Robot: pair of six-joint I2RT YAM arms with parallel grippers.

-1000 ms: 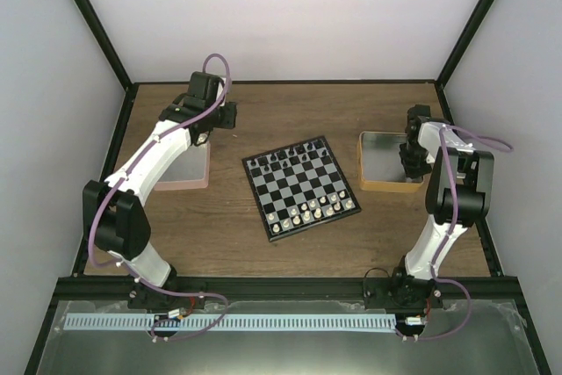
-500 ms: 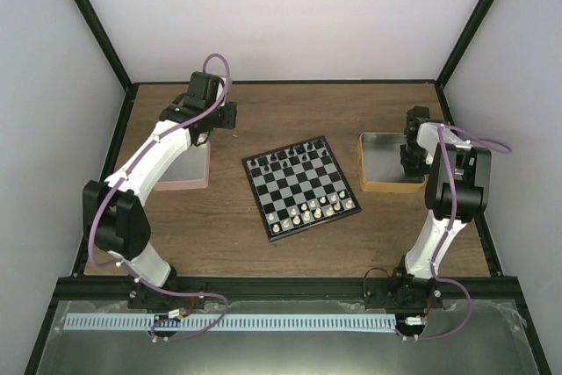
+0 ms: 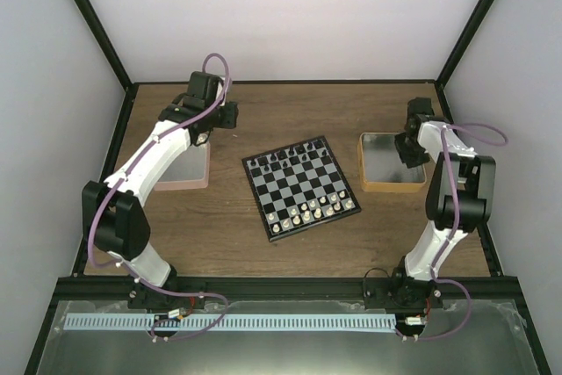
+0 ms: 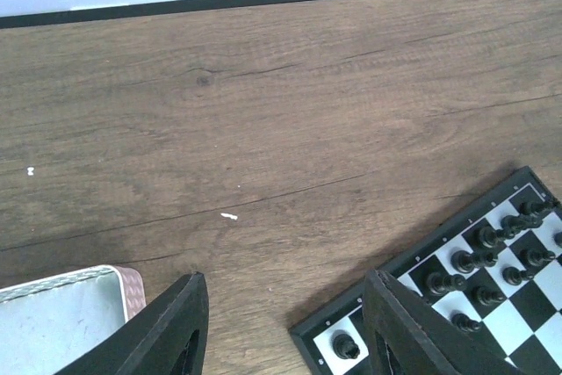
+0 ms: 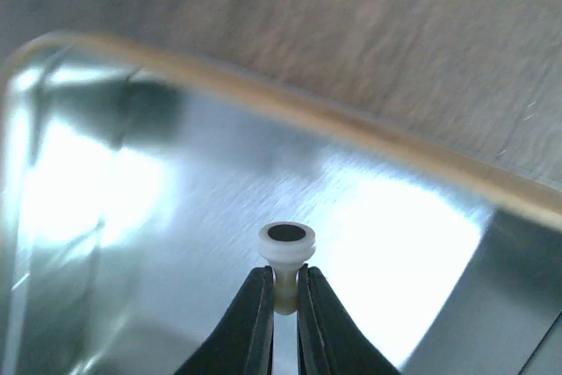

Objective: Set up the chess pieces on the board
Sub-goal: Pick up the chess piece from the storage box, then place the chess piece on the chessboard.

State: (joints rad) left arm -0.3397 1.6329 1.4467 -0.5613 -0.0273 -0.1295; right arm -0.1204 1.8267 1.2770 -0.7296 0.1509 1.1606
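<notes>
The board (image 3: 301,185) lies mid-table, with black chessmen on its far rows and cream-white chess pieces (image 3: 314,211) on its near rows. Its far corner with black men shows in the left wrist view (image 4: 492,287). My right gripper (image 5: 284,292) is shut on a cream-white chess piece (image 5: 286,248), base toward the camera, held above the orange-tan tray's shiny floor (image 5: 158,208). In the top view this gripper (image 3: 407,148) hangs over that tray (image 3: 386,185). My left gripper (image 4: 281,340) is open and empty above bare wood, between the pink tray (image 4: 61,318) and the board.
The pink tray (image 3: 184,183) sits left of the board under the left arm. Black frame rails (image 3: 281,83) and pale walls bound the wooden table. The orange-tan tray's rim (image 5: 290,107) curves just beyond the held piece.
The right gripper has risen and shifted toward the far side of the orange-tan tray. The left arm has barely moved.
</notes>
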